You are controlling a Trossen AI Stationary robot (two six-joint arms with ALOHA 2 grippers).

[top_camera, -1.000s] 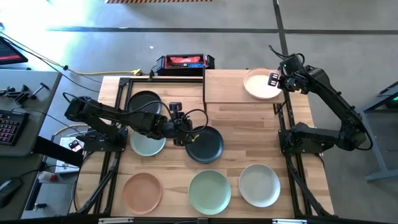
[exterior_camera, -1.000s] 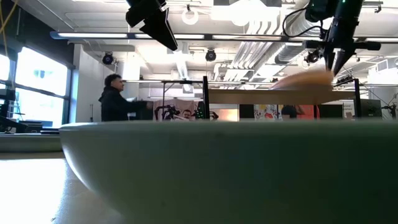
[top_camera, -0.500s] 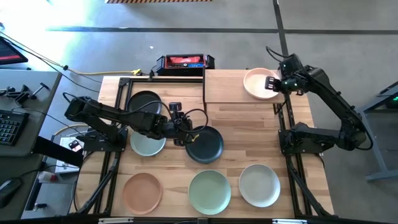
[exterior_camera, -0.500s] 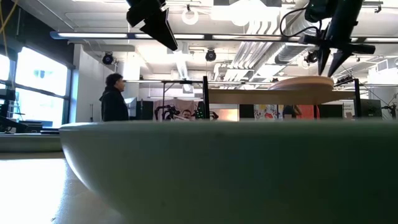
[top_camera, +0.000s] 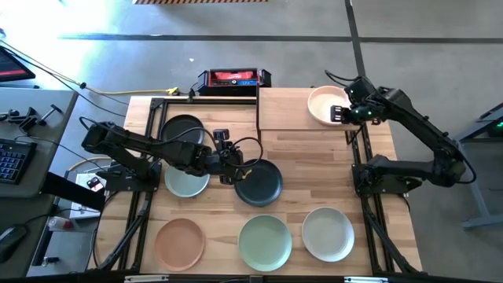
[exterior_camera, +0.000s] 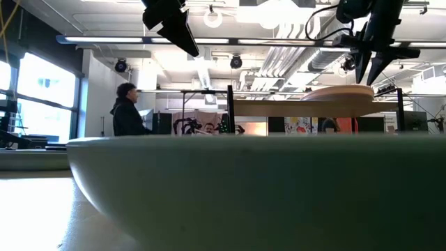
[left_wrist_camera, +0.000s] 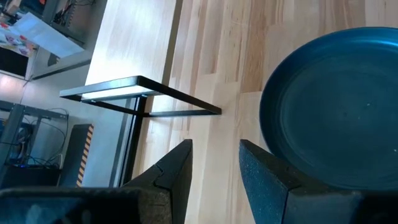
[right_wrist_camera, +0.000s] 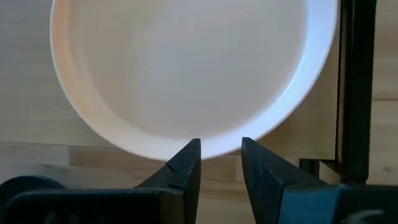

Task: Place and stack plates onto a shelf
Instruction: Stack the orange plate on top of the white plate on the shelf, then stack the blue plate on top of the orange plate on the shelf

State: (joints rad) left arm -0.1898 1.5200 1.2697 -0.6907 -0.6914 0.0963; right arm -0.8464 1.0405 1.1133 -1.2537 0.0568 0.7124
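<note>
A peach plate (top_camera: 324, 104) lies flat on the right part of the raised light-wood shelf (top_camera: 287, 110); in the low view this plate (exterior_camera: 338, 93) rests level on the board. My right gripper (top_camera: 339, 112) hovers open just above its near-right rim (right_wrist_camera: 205, 146), clear of it in the low view (exterior_camera: 373, 70). My left gripper (top_camera: 240, 171) hangs open above the table by the left rim of a dark plate (top_camera: 259, 182), which lies on the tabletop. The other plates lie flat on the tabletop: black (top_camera: 183, 130), pale green (top_camera: 185, 183), peach (top_camera: 179, 241), pale green (top_camera: 266, 241), cream (top_camera: 328, 233).
The shelf's black frame posts (top_camera: 258, 98) stand at its left side, and a post (right_wrist_camera: 354, 81) runs close beside the peach plate. A red-and-black box (top_camera: 233, 79) sits at the far edge. A plate's rim (exterior_camera: 244, 174) fills the low view's foreground. A person (exterior_camera: 129, 110) stands in the room behind.
My right gripper lowered the tilted peach plate flat onto the shelf, opened and let go, then moved a little toward the table's near side. The plate now lies level on the board. The left arm kept still.
</note>
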